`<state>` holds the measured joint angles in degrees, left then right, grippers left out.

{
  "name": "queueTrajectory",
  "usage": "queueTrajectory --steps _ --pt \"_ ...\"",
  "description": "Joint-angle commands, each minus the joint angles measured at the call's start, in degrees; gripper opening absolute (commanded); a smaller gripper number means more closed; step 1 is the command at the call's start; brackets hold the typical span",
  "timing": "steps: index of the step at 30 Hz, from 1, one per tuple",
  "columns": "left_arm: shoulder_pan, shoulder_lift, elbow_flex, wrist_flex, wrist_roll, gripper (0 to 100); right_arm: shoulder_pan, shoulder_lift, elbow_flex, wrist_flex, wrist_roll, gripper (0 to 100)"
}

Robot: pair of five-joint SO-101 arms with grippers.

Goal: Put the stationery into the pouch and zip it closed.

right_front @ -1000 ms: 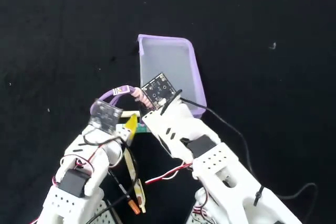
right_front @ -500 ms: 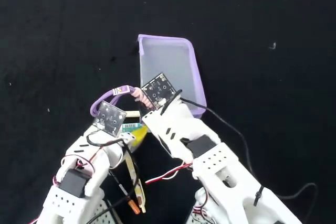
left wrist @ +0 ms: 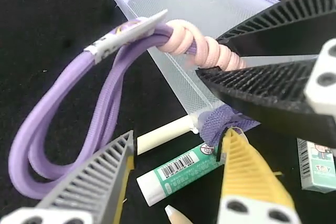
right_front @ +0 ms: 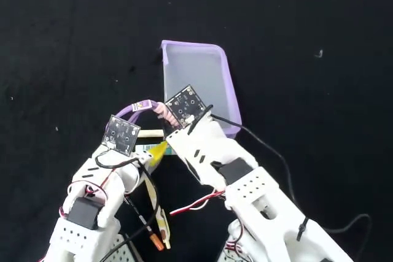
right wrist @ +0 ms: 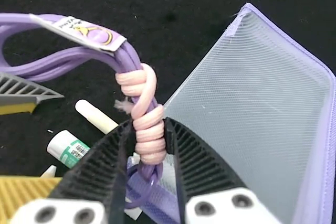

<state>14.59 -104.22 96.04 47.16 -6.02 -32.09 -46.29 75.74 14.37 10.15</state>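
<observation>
The purple mesh pouch [right_front: 195, 81] lies flat mid-table, its corner also showing in the left wrist view [left wrist: 210, 3] and the right wrist view [right wrist: 257, 124]. My right gripper [right_front: 164, 118] [right wrist: 147, 124] is shut on the pink coil [right wrist: 144, 124] of the pouch's purple strap [left wrist: 68, 129], at the pouch's near corner. My left gripper [right_front: 153, 146] [left wrist: 178, 135] hangs open just beside it, over a green glue stick [left wrist: 181, 170], a white stick [left wrist: 163, 136] and a pencil tip [left wrist: 176, 216]. The right gripper's black fingers [left wrist: 262, 82] stand close in front of it.
A green boxed eraser [left wrist: 315, 163] lies beside the glue stick. A long cream stick [right_front: 155, 204] and an orange-tipped pen [right_front: 156, 242] lie between the two arm bases, with loose cables. Black table stretches out to both sides and beyond the pouch.
The left wrist dipped toward the stationery, then drew back slightly to the left, its yellow finger swinging. The right arm stayed still with the strap in its grip.
</observation>
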Motion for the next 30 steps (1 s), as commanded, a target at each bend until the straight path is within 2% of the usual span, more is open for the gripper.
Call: queueTrajectory --steps 1,15,21,30 --pt "-0.9 -0.1 0.1 -1.3 0.5 27 0.0 -1.9 -0.7 -1.6 0.2 1.2" --pt "-0.7 2.5 -5.1 -1.0 0.8 27 -0.1 -1.9 -2.6 -3.7 0.2 1.2" --pt "-1.1 20.4 -12.5 -6.6 1.7 27 -0.2 -1.9 -2.9 -4.1 0.2 1.2" --pt "0.2 44.9 -15.7 -22.4 3.2 27 0.0 -1.9 -3.2 -4.5 0.2 1.2"
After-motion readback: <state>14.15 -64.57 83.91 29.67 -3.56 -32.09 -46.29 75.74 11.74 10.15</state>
